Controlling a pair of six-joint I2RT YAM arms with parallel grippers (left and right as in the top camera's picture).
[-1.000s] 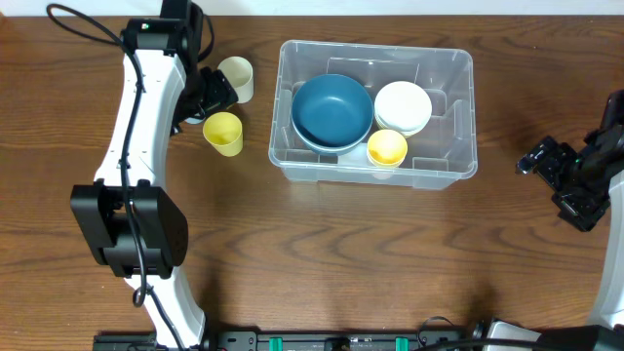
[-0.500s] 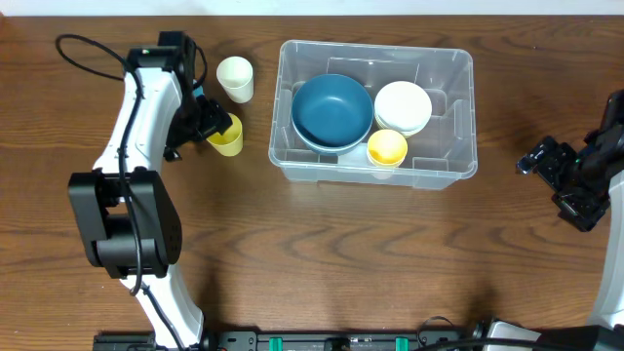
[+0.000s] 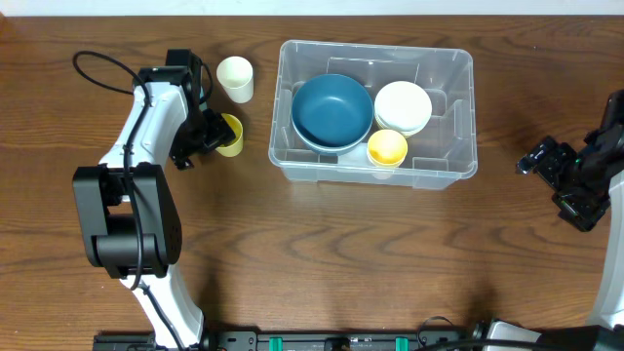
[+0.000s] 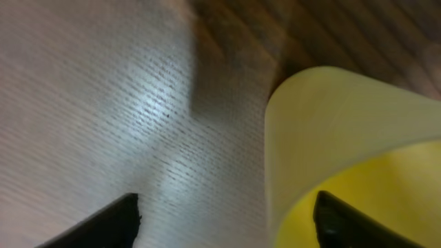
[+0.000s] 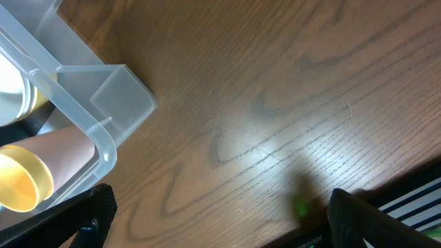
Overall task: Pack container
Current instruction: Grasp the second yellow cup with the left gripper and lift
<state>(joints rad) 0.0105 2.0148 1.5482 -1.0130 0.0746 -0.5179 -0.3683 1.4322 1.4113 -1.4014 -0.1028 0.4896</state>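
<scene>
A dark brown wood-grain table fills the overhead view. Toward its 11 o'clock stands a cream round plastic cup, upright with its mouth up. Near it at its 6 o'clock, not touching it, stands a yellow round plastic cup, partly hidden on its 9 o'clock side. Up close, this yellow cup shows a pale outer wall and a brighter inside. Near the table's middle sits a teal-blue round bowl. A white round bowl is just beside it at 3 o'clock. A second yellow cup stands at the white bowl's 6 o'clock. A black cable loops at the table's 10 o'clock.
</scene>
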